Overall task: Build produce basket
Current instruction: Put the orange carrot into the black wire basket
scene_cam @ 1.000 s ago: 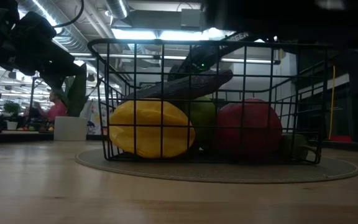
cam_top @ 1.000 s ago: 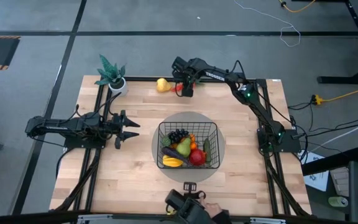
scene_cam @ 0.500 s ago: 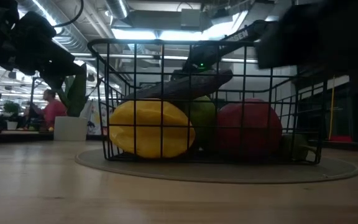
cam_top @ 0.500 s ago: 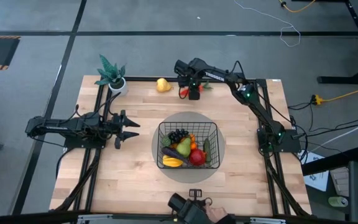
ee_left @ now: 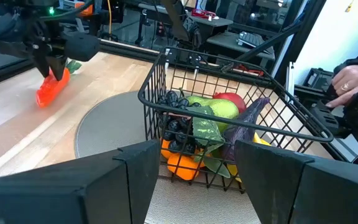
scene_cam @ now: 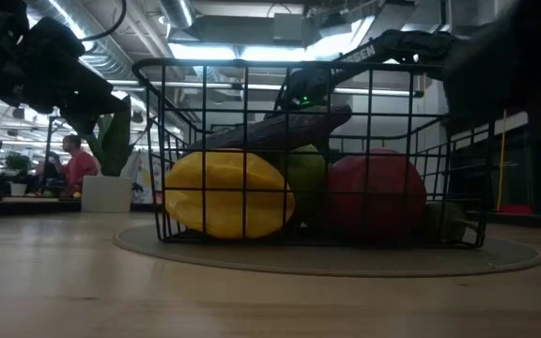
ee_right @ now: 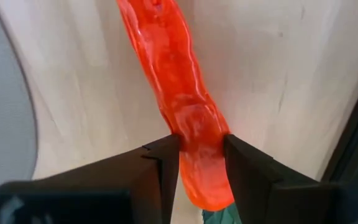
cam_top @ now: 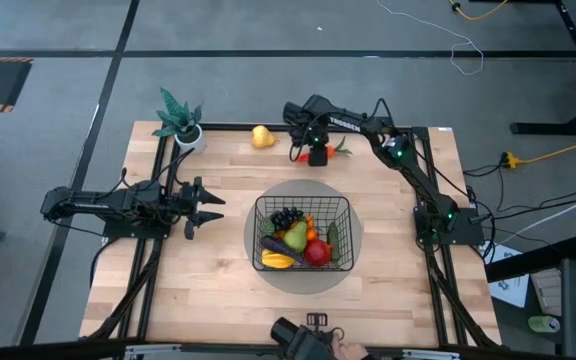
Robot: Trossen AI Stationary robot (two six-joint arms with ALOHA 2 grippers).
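The black wire basket [cam_top: 303, 235] stands on a grey round mat [cam_top: 268, 195] at the table's middle. It holds dark grapes, a green pear, a red apple, a yellow mango and an eggplant. My right gripper [cam_top: 316, 152] is beyond the basket and is shut on an orange carrot [ee_right: 166, 68]; both also show in the left wrist view, the carrot [ee_left: 50, 90] below the gripper. A yellow pear [cam_top: 262, 136] lies on the table near the far edge. My left gripper [cam_top: 203, 207] is open and empty, left of the basket. My right gripper pinches the carrot between its two fingers, near its thick leafy end [ee_right: 194, 124]. The fingers come from above, pointing down, and lie across the carrot. The carrot tilts, its pointed end [ee_left: 42, 99] lowest; whether that end touches the table I cannot tell.
A small potted plant [cam_top: 180, 120] in a white pot stands at the far left corner. A person's hand [ee_left: 347, 78] shows by the table's near edge, beside a dark device [cam_top: 303, 340]. Bare wood lies between the carrot and the mat.
My right gripper has moved with the carrot toward the table's right and near edges, away from the yellow pear and closer to the basket. The carrot's leafy end now points toward the table's right edge.
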